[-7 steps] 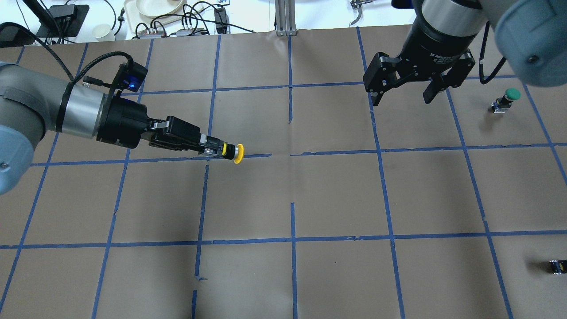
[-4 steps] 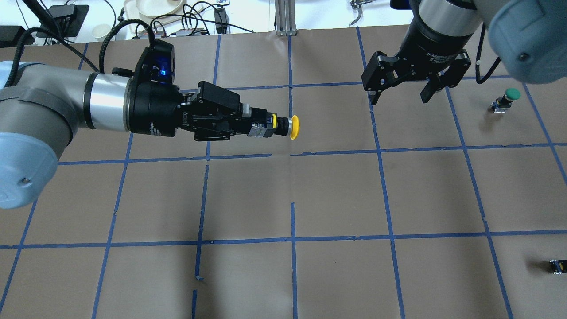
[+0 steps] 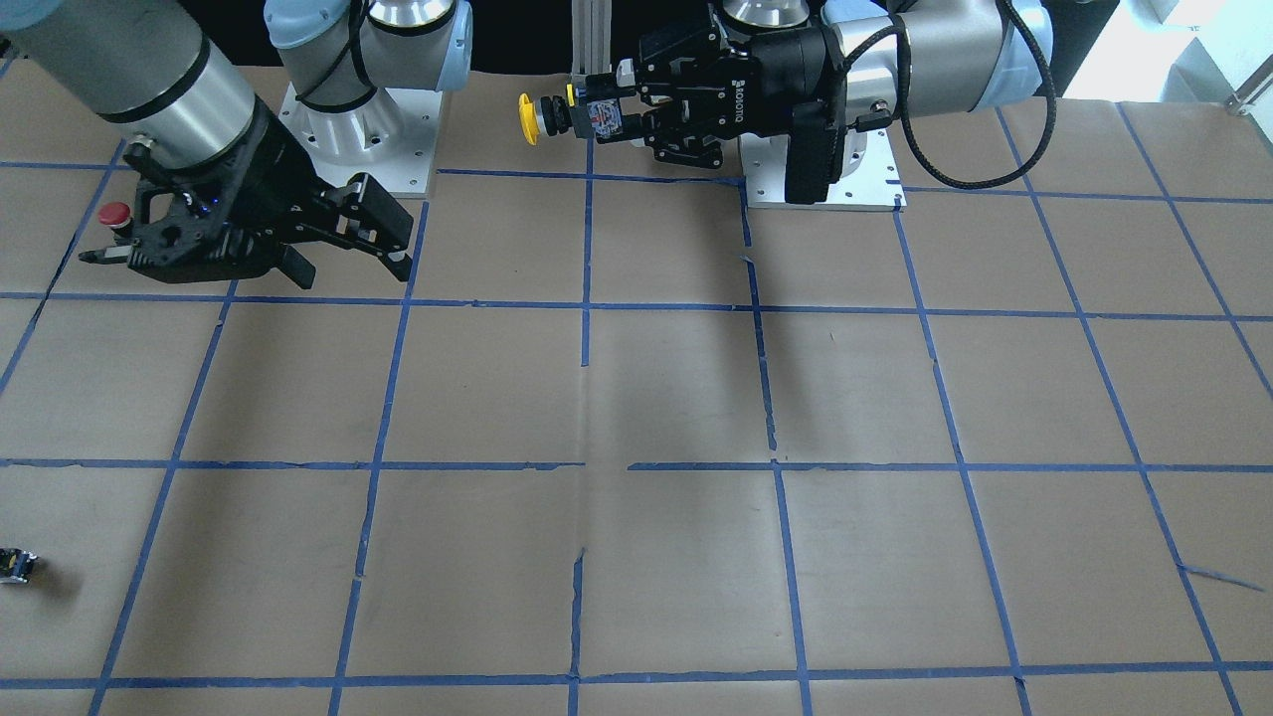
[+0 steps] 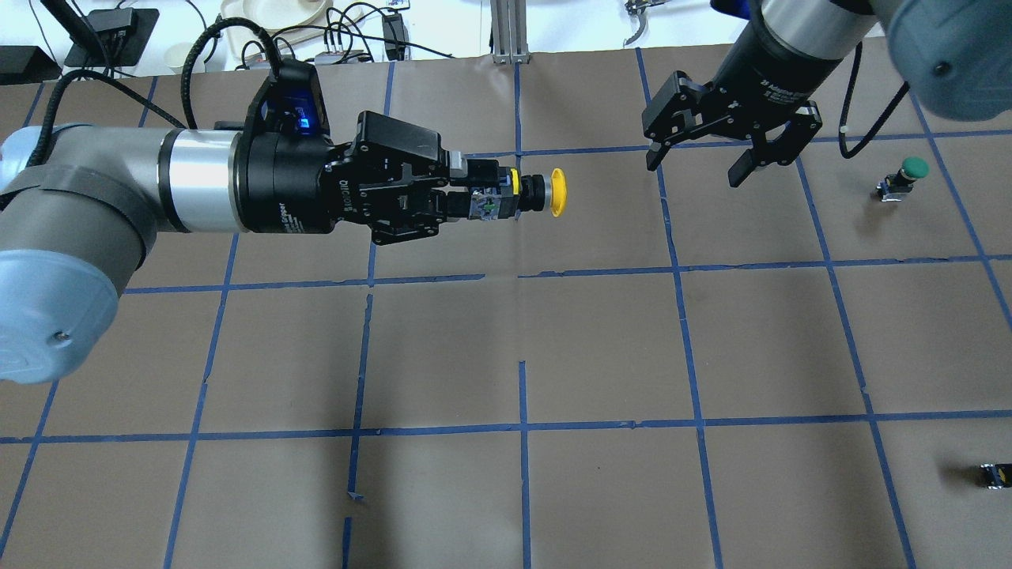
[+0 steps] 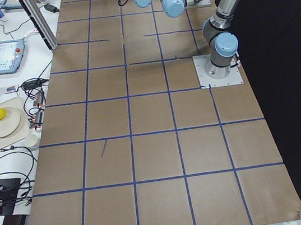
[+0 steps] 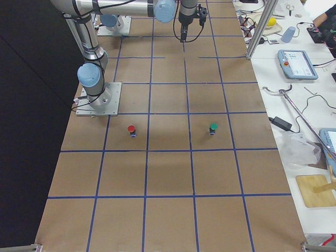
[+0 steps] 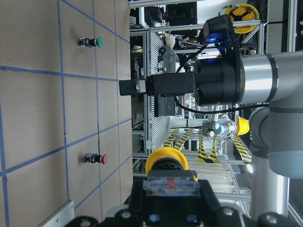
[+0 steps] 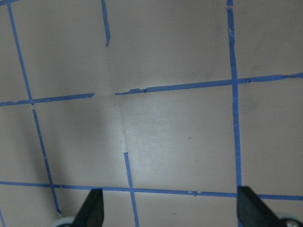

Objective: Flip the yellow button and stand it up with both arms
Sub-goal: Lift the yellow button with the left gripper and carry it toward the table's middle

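The yellow button (image 4: 545, 194) lies level in the air with its yellow cap pointing at the right arm. My left gripper (image 4: 484, 199) is shut on its silvery-grey base, high above the table near the middle. The button also shows in the front view (image 3: 542, 116) and in the left wrist view (image 7: 165, 164). My right gripper (image 4: 696, 170) is open and empty, hanging some way to the right of the cap with its fingers pointing down. It also shows in the front view (image 3: 353, 270). In the right wrist view its fingertips (image 8: 92, 210) frame bare table.
A green-capped button (image 4: 901, 180) stands at the far right of the table. A red-capped button (image 3: 114, 214) stands near the right arm's base. Its black base with a yellow mark (image 4: 995, 475) shows at the near right edge. Cables and dishes lie beyond the far edge.
My left arm has carried the yellow button higher and to the right, towards the right gripper. The right gripper has shifted slightly and stays open.
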